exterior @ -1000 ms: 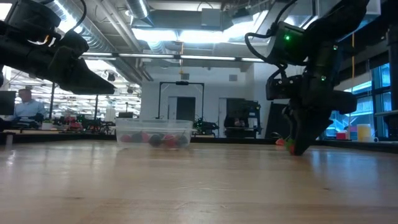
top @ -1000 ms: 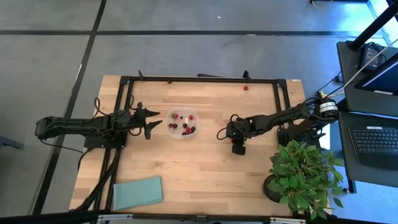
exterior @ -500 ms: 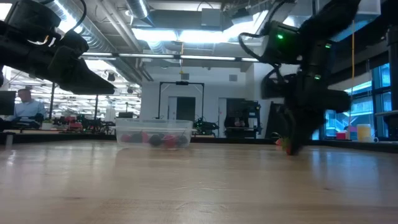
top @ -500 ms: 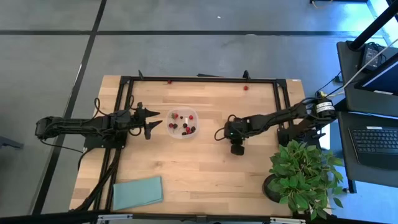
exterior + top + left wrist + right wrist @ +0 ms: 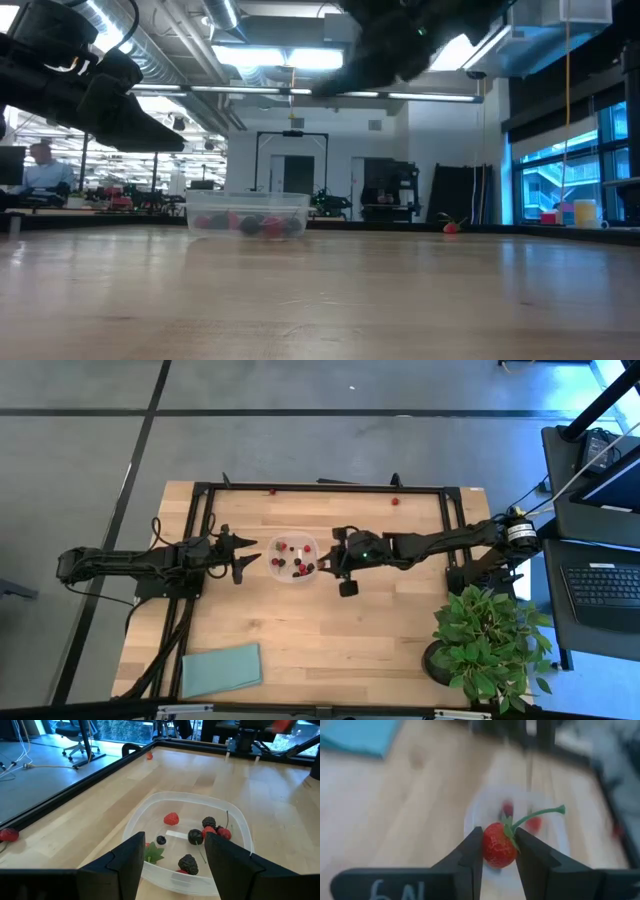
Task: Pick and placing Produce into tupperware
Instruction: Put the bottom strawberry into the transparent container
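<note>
Strawberry (image 5: 498, 845) pinched in right gripper (image 5: 498, 851) (green stem up), beside tupperware (image 5: 293, 557), left gripper (image 5: 243, 556) open, empty.

Handwritten "6A" on the right claw (image 5: 499, 851), bottom edge cut off

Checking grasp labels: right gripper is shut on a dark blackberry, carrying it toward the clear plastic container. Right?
Not quite. The right gripper is shut on a bright red strawberry with a green stem, not a dark blackberry; the right wrist view shows it pinched between the fingers. The rest holds: in the high view that gripper sits beside the clear, shallow plastic container.
</note>
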You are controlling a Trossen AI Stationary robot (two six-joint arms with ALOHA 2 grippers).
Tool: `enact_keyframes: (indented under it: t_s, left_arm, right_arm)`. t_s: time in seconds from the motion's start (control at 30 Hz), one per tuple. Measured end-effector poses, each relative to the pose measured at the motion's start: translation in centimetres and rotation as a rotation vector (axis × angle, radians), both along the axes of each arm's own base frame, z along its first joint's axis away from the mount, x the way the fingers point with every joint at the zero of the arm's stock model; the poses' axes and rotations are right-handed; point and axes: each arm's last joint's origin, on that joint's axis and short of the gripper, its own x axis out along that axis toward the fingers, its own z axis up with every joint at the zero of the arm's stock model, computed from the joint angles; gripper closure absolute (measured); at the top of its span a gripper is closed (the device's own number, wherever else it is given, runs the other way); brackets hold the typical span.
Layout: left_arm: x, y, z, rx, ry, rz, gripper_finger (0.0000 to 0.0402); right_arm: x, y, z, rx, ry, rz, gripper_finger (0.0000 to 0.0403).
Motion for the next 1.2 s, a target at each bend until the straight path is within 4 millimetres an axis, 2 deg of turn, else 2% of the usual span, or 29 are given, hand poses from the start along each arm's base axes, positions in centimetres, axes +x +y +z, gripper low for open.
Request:
enact_keyframes:
  t_s: [0.07,0.2,0.4,0.63,0.83,1.03,1.2]
  left_arm:
    - [0.0,0.0,0.0,0.000,0.000,0.000,0.0202]
    - [0.0,0.0,0.0,0.000,0.000,0.000,0.0202]
    - [0.0,0.0,0.0,0.000,-0.001,0.000,0.0202]
    - [0.0,0.0,0.0,0.000,0.000,0.000,0.0202]
    - [0.0,0.0,0.0,0.000,-0.001,0.000,0.0202]
    - [0.0,0.0,0.0,0.000,0.000,0.000,0.0202]
    - [0.0,0.0,0.0,0.000,0.000,0.000,0.0202]
  right_arm:
    - [0.7,-0.2,0.3,-0.020,-0.082,0.041,0.0308]
    - [2.4,-1.3,-0.7,-0.036,-0.194,0.035,0.0308]
    - [5.1,-3.5,-4.7,0.072,-0.285,-0.008,0.0308]
    - [8.9,-5.5,-8.8,0.147,-0.142,-0.079,0.0308]
    - [11.7,-5.6,-10.1,0.154,0.046,-0.064,0.0308]
    - [12.5,-5.8,-10.5,0.143,0.205,-0.064,0.0308]
    - [12.4,-5.7,-10.4,0.145,0.233,-0.062,0.0304]
